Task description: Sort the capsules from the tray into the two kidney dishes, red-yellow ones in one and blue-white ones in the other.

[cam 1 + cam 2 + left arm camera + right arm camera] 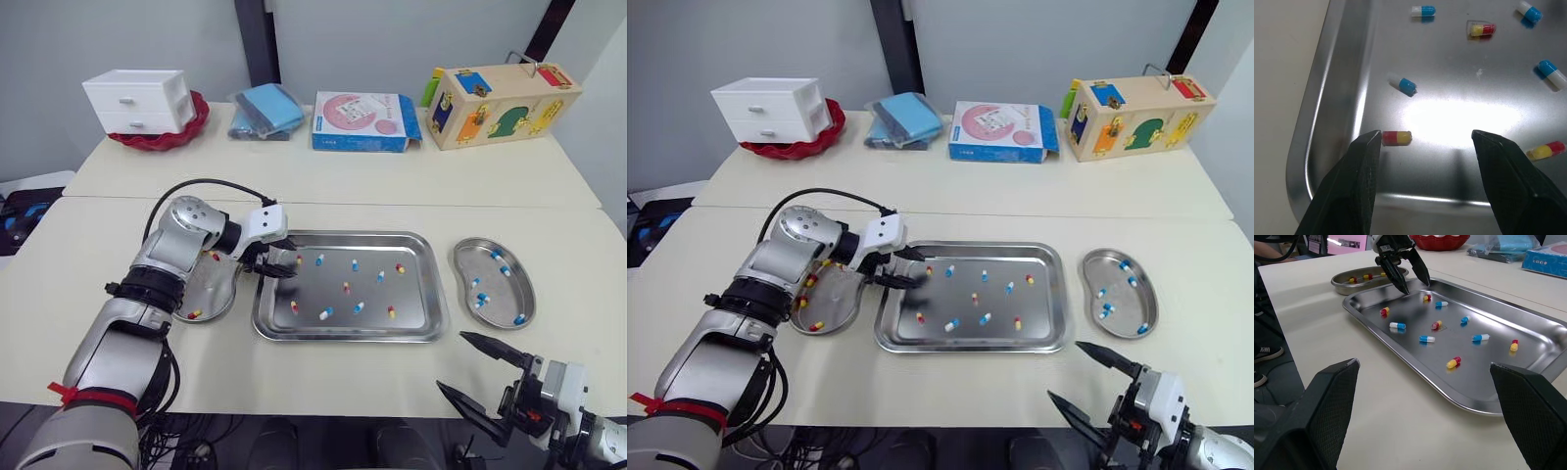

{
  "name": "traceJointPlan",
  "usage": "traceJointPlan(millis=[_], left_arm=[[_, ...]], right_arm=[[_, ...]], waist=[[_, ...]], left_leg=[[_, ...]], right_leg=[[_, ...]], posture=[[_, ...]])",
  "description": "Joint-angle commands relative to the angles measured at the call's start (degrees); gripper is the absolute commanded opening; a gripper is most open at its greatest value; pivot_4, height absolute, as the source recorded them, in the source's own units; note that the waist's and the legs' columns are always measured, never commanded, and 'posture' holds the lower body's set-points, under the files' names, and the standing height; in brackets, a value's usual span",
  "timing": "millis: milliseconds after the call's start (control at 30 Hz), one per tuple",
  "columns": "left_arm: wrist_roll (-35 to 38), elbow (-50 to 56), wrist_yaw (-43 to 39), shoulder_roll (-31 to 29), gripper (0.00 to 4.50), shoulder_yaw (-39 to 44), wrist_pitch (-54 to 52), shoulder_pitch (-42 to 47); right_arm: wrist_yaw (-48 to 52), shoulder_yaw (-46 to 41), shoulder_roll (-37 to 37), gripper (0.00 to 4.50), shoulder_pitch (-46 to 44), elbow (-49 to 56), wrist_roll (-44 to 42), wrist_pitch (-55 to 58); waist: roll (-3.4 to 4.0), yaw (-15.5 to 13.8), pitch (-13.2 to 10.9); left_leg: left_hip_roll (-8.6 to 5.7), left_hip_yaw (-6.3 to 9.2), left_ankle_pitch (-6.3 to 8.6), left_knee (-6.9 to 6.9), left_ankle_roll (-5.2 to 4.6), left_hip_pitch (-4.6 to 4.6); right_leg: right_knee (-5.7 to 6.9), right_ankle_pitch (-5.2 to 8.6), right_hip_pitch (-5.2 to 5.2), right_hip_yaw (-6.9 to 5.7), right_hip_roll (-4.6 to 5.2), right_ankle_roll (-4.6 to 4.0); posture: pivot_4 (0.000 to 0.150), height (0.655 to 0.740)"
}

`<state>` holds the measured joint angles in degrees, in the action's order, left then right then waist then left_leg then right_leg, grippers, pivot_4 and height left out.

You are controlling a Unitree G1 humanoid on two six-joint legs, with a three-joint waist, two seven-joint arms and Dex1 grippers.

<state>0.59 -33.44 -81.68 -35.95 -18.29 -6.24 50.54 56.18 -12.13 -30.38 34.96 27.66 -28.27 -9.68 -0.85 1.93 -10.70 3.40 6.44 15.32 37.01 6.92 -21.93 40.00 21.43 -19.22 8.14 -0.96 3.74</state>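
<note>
A steel tray point(431, 323) in the middle of the table holds several loose capsules, red-yellow and blue-white. My left gripper point(277, 262) hangs open over the tray's left end. In the left wrist view a red-yellow capsule point(1397, 138) lies on the tray floor just beside one fingertip point(1371, 139), and nothing is held. The left kidney dish point(211, 289) holds red-yellow capsules point(194, 314). The right kidney dish point(502, 294) holds several blue-white capsules point(480, 299). My right gripper point(450, 360) stands open and empty near the table's front right edge, well clear of the tray.
On the far table stand a white drawer box point(137, 98) on a red bowl, a blue bag point(266, 110), a blue-and-pink carton point(361, 121) and a wooden toy box point(500, 103). A black cable point(206, 184) loops over my left arm.
</note>
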Motion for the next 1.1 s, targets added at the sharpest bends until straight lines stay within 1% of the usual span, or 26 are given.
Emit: traceJointPlan(millis=[33, 100, 167, 233, 333, 533, 833, 1100], left_arm=[[4.07, 7.85, -4.61, -2.58, 3.01, 2.6, -2.62, -1.48], [6.94, 15.96, -8.16, -5.76, 3.01, 3.02, -5.83, -5.56], [8.05, 21.74, -9.61, -8.22, 3.01, 2.91, -7.31, -8.83], [7.64, 24.4, -9.28, -9.41, 3.01, 2.58, -7.5, -10.73], [6.89, 26.66, -7.67, -9.26, 3.01, 2.25, -7.43, -12.97], [4.17, 26.95, -4.62, -8.28, 3.01, 0.68, -4.62, -15.38], [2.1, 25.15, -2.59, -6.22, 3.01, -0.82, -3.02, -14.99], [0.29, 23.26, -1.75, -5.94, 3.01, -1.94, -0.62, -15.53]], right_arm=[[-0.46, -0.45, -0.06, 4.5, 0.46, 2.24, -0.54, -0.53], [-0.48, -0.61, -0.14, 4.5, 0.46, 2.09, -0.51, -0.63], [-0.54, -0.69, -0.19, 4.5, 0.37, 1.97, -0.55, -0.62], [-0.59, -0.63, -0.2, 4.5, 0.31, 1.91, -0.51, -0.65], [-0.52, -0.51, -0.2, 4.5, 0.04, 1.58, -0.45, -0.73], [-0.34, -0.34, -0.11, 4.5, 0.0, 1.19, -0.25, -0.92], [-0.38, -0.36, 0.12, 4.5, 0.65, 1.09, 0.07, -1.35], [-0.61, -0.24, 0.36, 4.5, 1.3, 1.41, 0.33, -1.83]], waist=[[0.0, 0.02, 0.0], [0.02, 0.37, 0.01], [0.04, 0.9, 0.01], [0.04, 0.82, 0.01], [0.03, 0.26, 0.02], [0.02, -0.15, 0.02], [0.03, -0.11, 0.01], [0.03, -0.1, 0.02]], left_leg=[[0.0, 0.0, 0.0, -0.01, 0.0, 0.01], [0.01, 0.0, 0.0, -0.03, 0.0, 0.01], [0.06, -0.03, -0.01, -0.06, 0.02, 0.02], [0.06, -0.02, -0.01, -0.03, 0.01, 0.03], [0.03, -0.01, -0.01, 0.05, 0.0, 0.07], [0.02, -0.01, -0.01, 0.05, -0.01, 0.06], [0.02, -0.01, -0.01, 0.05, -0.01, 0.06], [0.02, -0.01, -0.01, 0.04, -0.01, 0.07]], right_leg=[[0.0, 0.0, 0.0, 0.0, 0.0, 0.0], [-0.01, 0.0, -0.01, 0.0, 0.0, -0.01], [-0.01, 0.01, -0.01, 0.02, 0.0, -0.01], [0.01, 0.01, 0.02, -0.01, 0.0, -0.01], [0.02, -0.01, 0.11, -0.01, 0.0, 0.01], [0.0, -0.02, 0.1, -0.01, 0.0, 0.04], [0.0, -0.02, 0.09, -0.01, 0.01, 0.04], [0.0, -0.02, 0.09, -0.01, 0.0, 0.04]], posture=[[0.15, 0.74], [0.15, 0.74], [0.15, 0.74], [0.15, 0.74], [0.15, 0.74], [0.15, 0.74], [0.15, 0.74], [0.15, 0.74]])
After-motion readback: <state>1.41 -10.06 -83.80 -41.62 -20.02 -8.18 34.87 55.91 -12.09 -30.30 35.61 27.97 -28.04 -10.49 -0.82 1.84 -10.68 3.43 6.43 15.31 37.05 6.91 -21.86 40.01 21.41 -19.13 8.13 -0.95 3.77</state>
